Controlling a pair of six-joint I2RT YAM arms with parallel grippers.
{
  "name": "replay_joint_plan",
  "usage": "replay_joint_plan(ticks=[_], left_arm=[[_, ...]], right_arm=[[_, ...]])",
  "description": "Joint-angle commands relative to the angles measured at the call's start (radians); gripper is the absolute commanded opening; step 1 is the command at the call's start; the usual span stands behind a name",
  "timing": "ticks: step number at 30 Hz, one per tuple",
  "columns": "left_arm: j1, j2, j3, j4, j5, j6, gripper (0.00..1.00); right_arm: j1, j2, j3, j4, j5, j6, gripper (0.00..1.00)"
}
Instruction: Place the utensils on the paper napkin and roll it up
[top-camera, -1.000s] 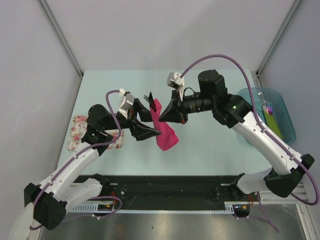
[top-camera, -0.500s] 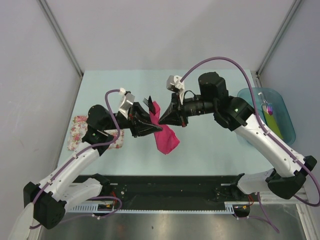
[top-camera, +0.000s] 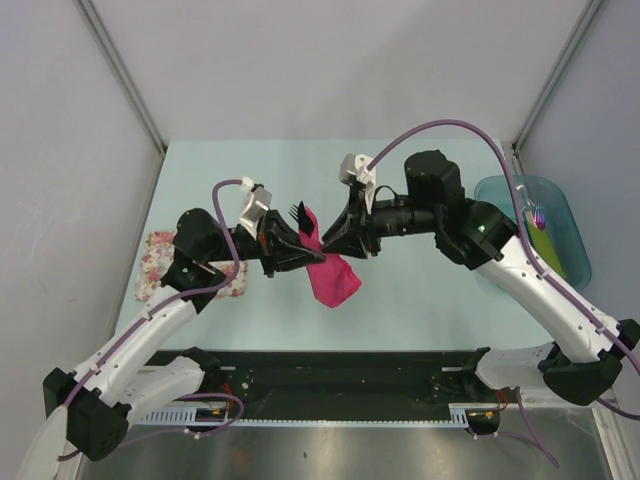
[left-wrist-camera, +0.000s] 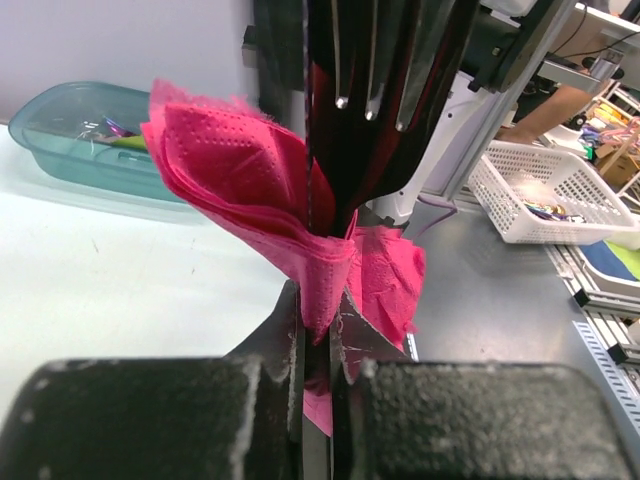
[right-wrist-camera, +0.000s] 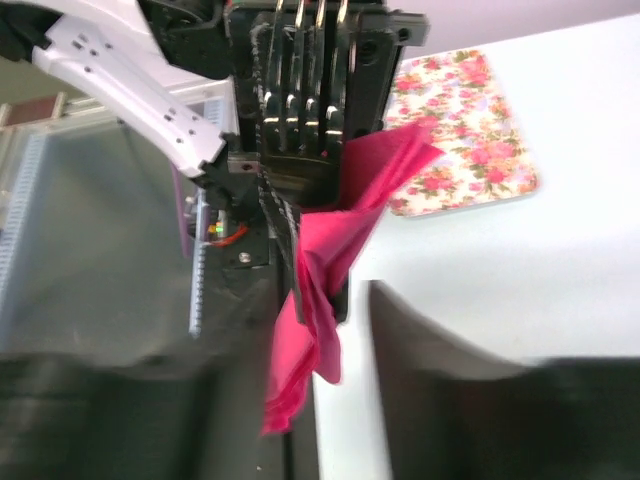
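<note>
Over the last second the left fingers (top-camera: 290, 252) had closed from a wide V onto the bundle, and the right arm had drawn back slightly to the right.

From above, one crumpled magenta paper napkin (top-camera: 335, 280) hung over the middle of the pale green bench (top-camera: 420, 300), between the two arms. One black fork (top-camera: 297, 212) stuck out of its far end. The right fingers (top-camera: 345, 238) sat just right of the napkin. One floral cloth (top-camera: 160, 262), a rounded rectangle, lay flat at the left. One clear teal tub (top-camera: 500, 185) at the right held some shiny cutlery (top-camera: 535, 215) and one yellow-green strip (top-camera: 548, 250).

In the left wrist view, the two rough black left fingers (left-wrist-camera: 180, 420) were pressed together on the napkin's (left-wrist-camera: 240, 190) thin, dimpled folds. The glossy fork (left-wrist-camera: 380, 60) rose from the pinch, three gaps between its tines showing. Other cutlery in the dark bundle could not be counted. The tub (left-wrist-camera: 60, 120) stood far left, and one white lattice basket (left-wrist-camera: 540, 190) sat off the bench.

In the right wrist view, the fork (right-wrist-camera: 305, 90) showed four tines. The napkin (right-wrist-camera: 340, 220) drooped in soft pleats into the gap between the blurred right fingers (right-wrist-camera: 450, 410), which stood slightly apart. Whether either touched the paper could not be told. The floral cloth (right-wrist-camera: 465, 120) lay beyond.
</note>
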Motion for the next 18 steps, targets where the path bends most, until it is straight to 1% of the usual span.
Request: replay_joint_plan(ticks=[1,2,3,5,6,11,18], left_arm=[[0.005,-0.029,0.056,-0.008,0.001,0.023,0.00],[0.007,-0.028,0.058,-0.005,0.000,0.020,0.00],[0.010,-0.028,0.058,0.000,0.000,0.017,0.00],[0.013,-0.026,0.059,0.011,-0.002,0.009,0.00],[0.013,-0.025,0.062,0.014,0.000,0.006,0.00],[0.013,-0.011,0.076,0.041,-0.002,-0.019,0.00],[0.013,0.003,0.095,0.075,-0.015,-0.059,0.00]], right_arm=[[-0.033,-0.060,-0.004,0.050,0.012,0.017,0.64],[-0.036,-0.063,-0.010,0.047,0.006,0.020,0.73],[-0.039,-0.064,-0.016,0.049,0.003,0.017,0.86],[-0.039,-0.080,-0.044,0.046,-0.008,0.006,0.97],[-0.038,-0.083,-0.053,0.047,-0.012,0.003,1.00],[-0.013,-0.090,-0.113,0.083,-0.022,0.002,1.00],[0.044,-0.063,-0.153,0.139,0.074,-0.012,1.00]])
